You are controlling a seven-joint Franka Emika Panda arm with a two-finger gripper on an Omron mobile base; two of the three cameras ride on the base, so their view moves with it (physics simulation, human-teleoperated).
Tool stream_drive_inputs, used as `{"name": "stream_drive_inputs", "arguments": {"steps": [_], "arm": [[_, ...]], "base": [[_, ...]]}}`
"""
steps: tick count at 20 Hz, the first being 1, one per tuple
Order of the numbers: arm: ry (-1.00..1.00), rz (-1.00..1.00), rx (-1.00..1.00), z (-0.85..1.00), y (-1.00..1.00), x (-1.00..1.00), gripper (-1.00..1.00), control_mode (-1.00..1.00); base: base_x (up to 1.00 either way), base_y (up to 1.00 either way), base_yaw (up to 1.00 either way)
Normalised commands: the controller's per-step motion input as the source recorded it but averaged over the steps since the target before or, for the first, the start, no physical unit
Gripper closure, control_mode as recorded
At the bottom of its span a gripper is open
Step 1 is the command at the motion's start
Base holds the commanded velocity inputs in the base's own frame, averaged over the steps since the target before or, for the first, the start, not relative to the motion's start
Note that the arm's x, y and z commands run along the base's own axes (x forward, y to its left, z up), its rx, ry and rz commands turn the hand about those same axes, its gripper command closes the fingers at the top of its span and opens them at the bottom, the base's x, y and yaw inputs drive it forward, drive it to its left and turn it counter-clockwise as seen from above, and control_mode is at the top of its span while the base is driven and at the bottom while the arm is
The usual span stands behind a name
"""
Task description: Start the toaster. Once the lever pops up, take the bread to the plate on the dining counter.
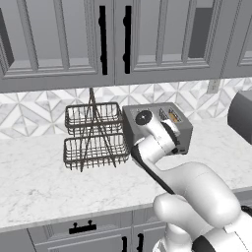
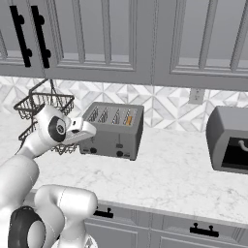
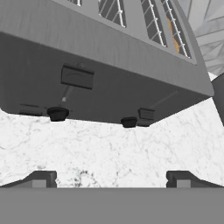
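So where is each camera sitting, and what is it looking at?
Left base view: sits behind the arm on its left, looks forward and down at the toaster and the wire basket rack; the white arm rises from the lower right.
Right base view: sits behind on the right, looks at the same toaster, with bread in one slot; the arm rises from the lower left.
Hand view: sits on the hand, looks along the open gripper at the toaster's front and a lever.
All three views share the toaster and the marble worktop.
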Motion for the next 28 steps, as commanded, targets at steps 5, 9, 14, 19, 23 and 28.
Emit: {"name": "stream_drive_inputs", "arguments": {"steps": [5,9,14,19,23,28], "arm": [[0.0,0.0,0.0,0.0,0.0,0.0,-1.0,-1.0],[0.0,0.0,0.0,0.0,0.0,0.0,-1.0,-1.0],[0.0,0.0,0.0,0.0,0.0,0.0,-1.0,-1.0],[0.0,0.0,0.0,0.0,0.0,0.0,-1.0,-1.0],[0.0,0.0,0.0,0.0,0.0,0.0,-1.0,-1.0],[0.0,0.0,0.0,0.0,0.0,0.0,-1.0,-1.0]], "base": [[0.0,0.0,0.0],[0.0,0.0,0.0],[0.0,0.0,0.0],[0.0,0.0,0.0],[0.0,0.0,0.0],[0.0,0.0,0.0]]}}
